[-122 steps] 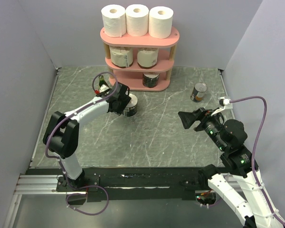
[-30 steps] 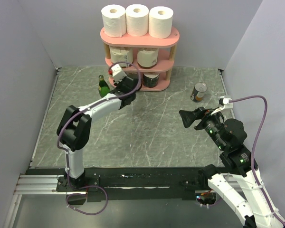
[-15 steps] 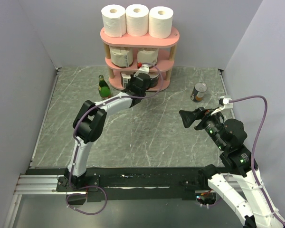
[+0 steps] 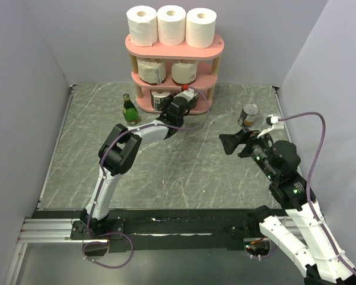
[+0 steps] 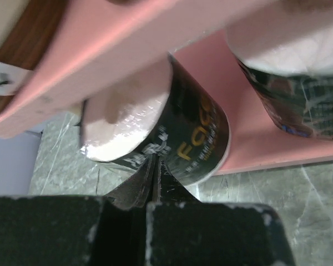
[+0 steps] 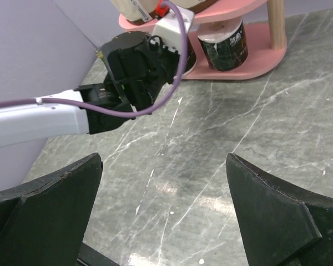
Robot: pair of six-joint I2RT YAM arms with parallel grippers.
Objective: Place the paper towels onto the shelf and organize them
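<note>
Grey marbled table (image 4: 184, 169), green bottle (image 4: 129, 109) upright on the table's far left part, small metal can (image 4: 248, 115) upright towards its far right, lilac walls (image 4: 24, 89) along the table's left, far and right edges, metal rail (image 4: 47, 228) along its near edge

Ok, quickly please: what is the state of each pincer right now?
Left pincer: closed, holding nothing; a dark-banded paper towel roll is right in front of its tips.
Right pincer: open, empty.
</note>
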